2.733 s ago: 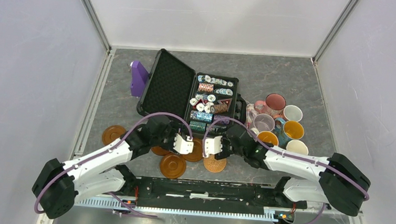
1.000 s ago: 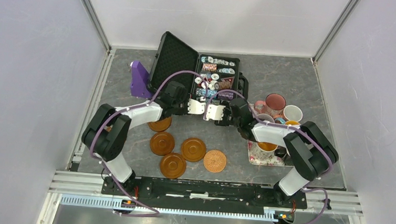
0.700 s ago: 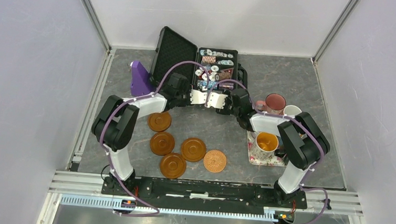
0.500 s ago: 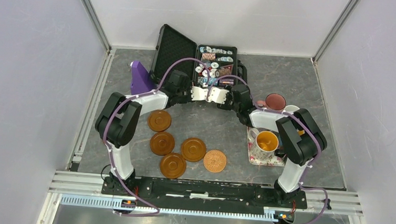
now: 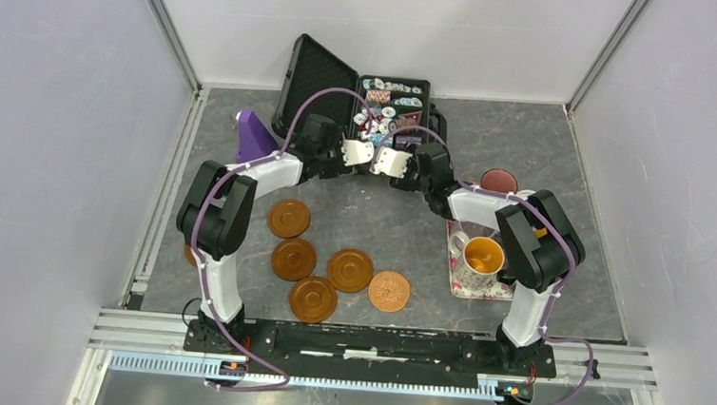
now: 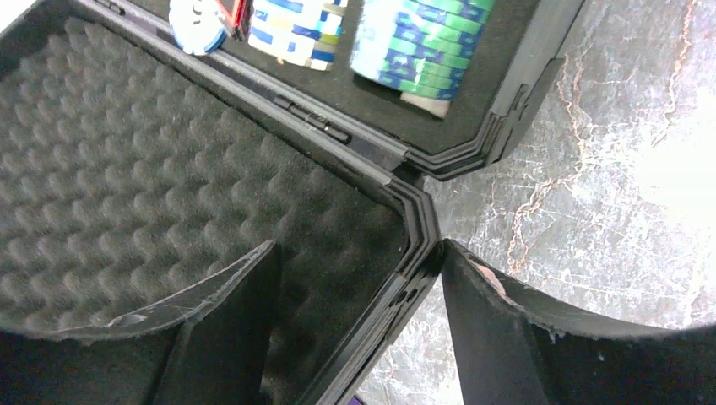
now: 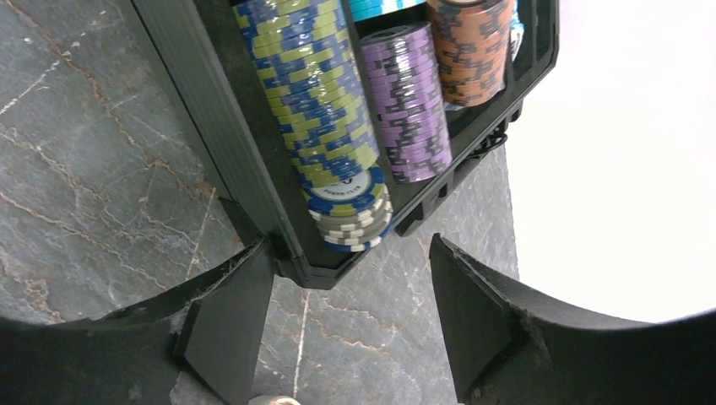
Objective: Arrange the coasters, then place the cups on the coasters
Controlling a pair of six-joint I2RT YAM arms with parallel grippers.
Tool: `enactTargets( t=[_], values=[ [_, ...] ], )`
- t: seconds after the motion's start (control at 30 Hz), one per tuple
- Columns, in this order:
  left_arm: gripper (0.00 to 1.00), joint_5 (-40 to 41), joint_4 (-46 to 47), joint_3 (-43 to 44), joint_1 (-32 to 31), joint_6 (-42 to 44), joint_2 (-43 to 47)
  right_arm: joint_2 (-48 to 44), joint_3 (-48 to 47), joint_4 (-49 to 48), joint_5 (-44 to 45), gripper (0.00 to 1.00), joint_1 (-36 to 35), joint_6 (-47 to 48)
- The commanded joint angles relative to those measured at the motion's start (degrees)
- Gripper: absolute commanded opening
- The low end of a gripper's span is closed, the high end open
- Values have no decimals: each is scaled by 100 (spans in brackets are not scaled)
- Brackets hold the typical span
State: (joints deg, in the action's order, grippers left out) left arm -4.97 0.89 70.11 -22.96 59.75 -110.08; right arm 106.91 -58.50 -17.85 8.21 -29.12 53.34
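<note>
Black egg-crate foam lid [image 6: 127,169]; ribbed round chip stacks [image 7: 405,101]. Wide-jawed left gripper [image 6: 355,253] and right gripper [image 7: 350,249], straddling case [image 5: 315,85] corners.

The open case [image 5: 330,81] blocked the middle of the table's [image 5: 400,229] far edge. Its raised lid [image 6: 169,169] stood between the parted jaws of the left gripper [image 6: 359,261], and its chip-filled corner between those of the right gripper [image 7: 350,245]. Coasters [image 5: 351,270] crowded the near left. A tray [image 5: 460,284] with a mug [image 5: 482,256] filled the near right. Bare table lay between them and toward the far right corner.
</note>
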Motion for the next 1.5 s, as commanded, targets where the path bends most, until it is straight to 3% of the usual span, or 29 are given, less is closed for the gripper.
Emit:
enactTargets(
  t=[0.0,0.23,0.3,0.5,0.83,1.1,1.27,1.47],
  values=[
    [78,36,1,689,189,-868,838,-615,-455,161,-65,76,32,-231],
    [89,-880,-1789,695,163,-1749,2168,-1948,-361,1316,-1001,91,-137,-807],
    [95,-1098,-2349,718,167,-1950,2524,-2304,-366,1670,-1310,92,-141,-986],
    [97,-1265,-3821,373,232,-2241,3520,-3125,-102,2450,-2169,94,-211,-1396],
    [97,-1819,-5473,-1013,1386,-2042,4987,-3502,1002,2737,-2943,94,-814,-1813],
    [97,-1449,-5579,-2206,3050,-1433,5408,-2710,1044,2257,-2941,91,-1602,-2070],
    [96,-1521,-5358,-2382,4186,-1067,4924,-1987,618,1839,-2848,88,-1922,-2509],
    [93,-1621,-4724,-2451,5094,-788,4169,-1159,-21,1022,-2146,85,-2251,-3090]
  ],
)
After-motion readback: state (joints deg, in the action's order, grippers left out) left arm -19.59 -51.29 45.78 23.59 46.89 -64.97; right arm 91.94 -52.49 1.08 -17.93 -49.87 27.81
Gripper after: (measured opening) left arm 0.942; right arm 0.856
